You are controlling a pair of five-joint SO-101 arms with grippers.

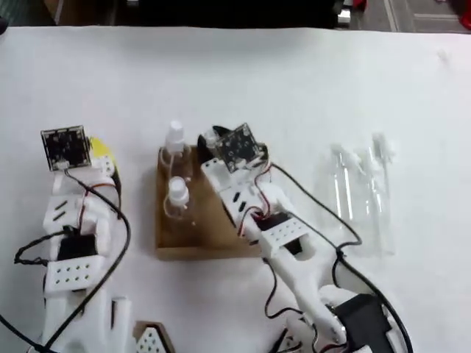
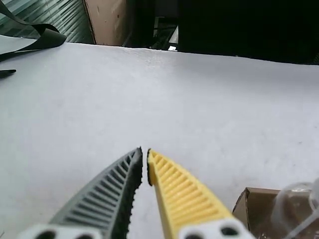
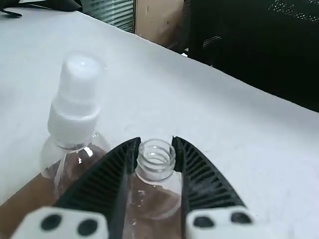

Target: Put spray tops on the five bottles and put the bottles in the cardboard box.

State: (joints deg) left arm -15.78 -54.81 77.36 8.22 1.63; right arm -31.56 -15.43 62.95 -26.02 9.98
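My right gripper (image 3: 155,143) is shut on the threaded neck of a clear bottle with no top (image 3: 156,160), held over the cardboard box (image 1: 221,235). Next to it stands a bottle with a white spray top (image 3: 75,107). In the high view the right gripper (image 1: 213,138) is at the box's far edge, and two capped bottles (image 1: 175,137) (image 1: 178,193) stand in the box's left part. More clear bottles with white tops (image 1: 342,184) (image 1: 379,184) are on the table to the right. My left gripper (image 2: 145,155) is shut and holds nothing, left of the box (image 2: 254,204).
The white table (image 1: 294,81) has free room beyond the box and between the arms. Cables run along both arms (image 1: 121,228). A dark strap (image 2: 35,37) lies at the table's far edge, with dark furniture behind.
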